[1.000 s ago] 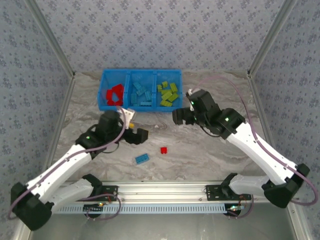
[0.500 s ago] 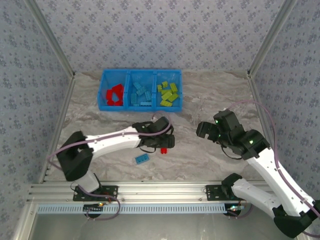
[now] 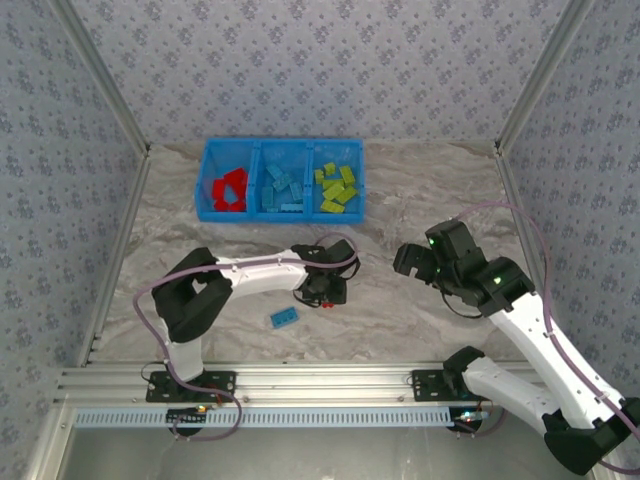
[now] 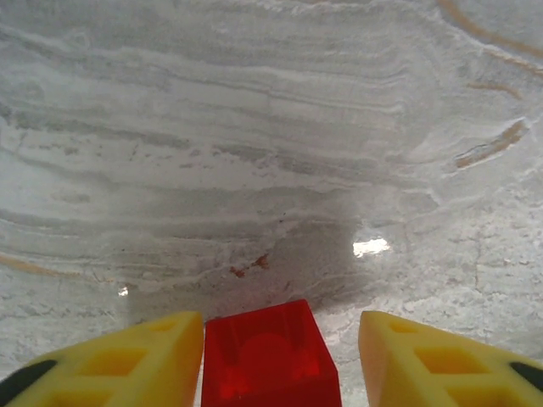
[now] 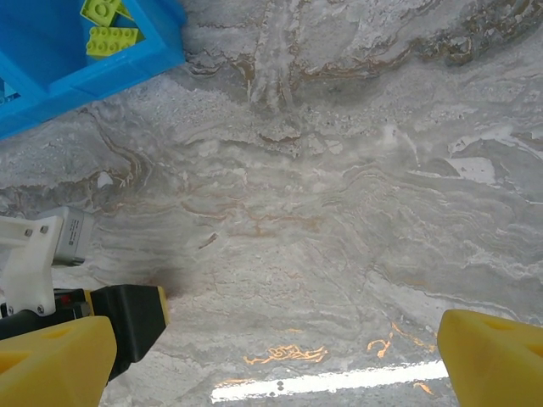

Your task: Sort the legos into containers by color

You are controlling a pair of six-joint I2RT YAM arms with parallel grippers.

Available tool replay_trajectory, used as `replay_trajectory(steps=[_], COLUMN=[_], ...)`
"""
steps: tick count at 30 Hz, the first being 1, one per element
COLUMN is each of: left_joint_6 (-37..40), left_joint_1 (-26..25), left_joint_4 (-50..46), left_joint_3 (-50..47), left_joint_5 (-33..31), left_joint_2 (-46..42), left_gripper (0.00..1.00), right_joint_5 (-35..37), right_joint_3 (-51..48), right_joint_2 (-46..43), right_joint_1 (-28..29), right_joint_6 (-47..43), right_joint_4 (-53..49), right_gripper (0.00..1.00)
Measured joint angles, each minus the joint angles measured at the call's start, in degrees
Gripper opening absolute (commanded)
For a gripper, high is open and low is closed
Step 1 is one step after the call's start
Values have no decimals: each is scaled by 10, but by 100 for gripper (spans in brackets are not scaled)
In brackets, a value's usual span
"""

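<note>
Marbled desk [image 4: 254, 127] underneath: your left gripper [image 4: 276, 343] straddles the red lego [image 4: 270, 365], touching one side, clear of the other. Light, stiff, slick plastic, probably; pinch its flat sides.

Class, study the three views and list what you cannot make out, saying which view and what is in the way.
- Red brick: left wrist view, bottom edge cuts off its near end; top view, the left tool partly covers it.
- Blue bin: right wrist view, cut off by the top and left edges.
- Sorted bricks: top view, too small to count.
</note>
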Motion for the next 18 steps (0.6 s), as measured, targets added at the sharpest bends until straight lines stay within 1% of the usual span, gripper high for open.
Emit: replay_trajectory(steps=[3,6,8,11,14,16,18], left_joint_6=[2,4,3,10,30,47,71], left_joint_1=[0,0,3,16,50,85,134], left_joint_4=[-4,-4,-5,-14,-24,-29,-30], left_joint_3=[0,0,0,-2,2,15,38], left_joint_5=[2,0,-7,-49,-106,-136,-163], left_joint_2=[2,-1,-9,-49,-111,-146,-170], left_gripper=[33,28,26,24,23,23,23], right_joint_5=[-10,-32,-59,-120,-177,-202,-222], right_joint_3=[-3,-5,-8,-14,-20,-23,-28], right_joint_2=[1,5,8,16,23,25,23], right_joint_1=[0,-2,-2,-2,2,8,15], right_joint_6=[0,-3,-10,-24,-29,-31,-33], right_joint_4=[1,10,21,53,95,126,163], right_gripper=[100,99,98,98,99,99,99])
